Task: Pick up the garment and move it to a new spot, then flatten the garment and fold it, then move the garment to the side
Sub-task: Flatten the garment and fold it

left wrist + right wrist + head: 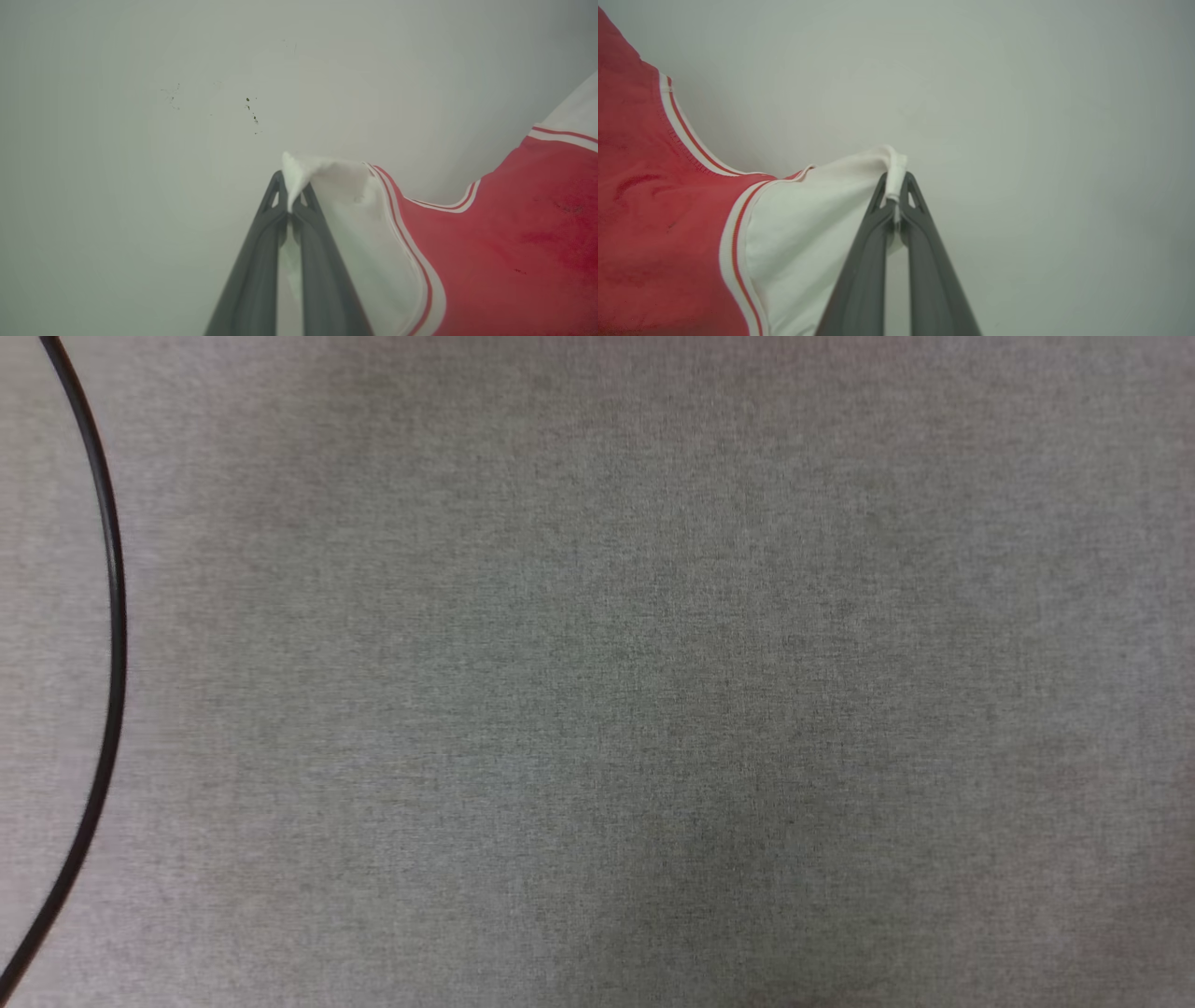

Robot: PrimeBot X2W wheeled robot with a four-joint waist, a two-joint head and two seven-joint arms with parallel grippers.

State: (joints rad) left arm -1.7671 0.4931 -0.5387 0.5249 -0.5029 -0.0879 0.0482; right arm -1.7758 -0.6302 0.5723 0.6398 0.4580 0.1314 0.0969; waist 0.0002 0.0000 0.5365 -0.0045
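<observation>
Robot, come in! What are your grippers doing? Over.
Left gripper shut on garment sleeve. Right gripper shut on other sleeve. Black cable at head view's left.

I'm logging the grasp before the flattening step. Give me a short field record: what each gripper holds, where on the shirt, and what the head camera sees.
garment: red jersey T-shirt with white sleeves and red-and-white striped trim
left gripper: jaws shut on the tip of a white sleeve
right gripper: jaws shut on the edge of the other white sleeve
garment state: lifted, held by both sleeves, against a plain pale background
head view: grey woven surface, black cable curving down its left side
</observation>
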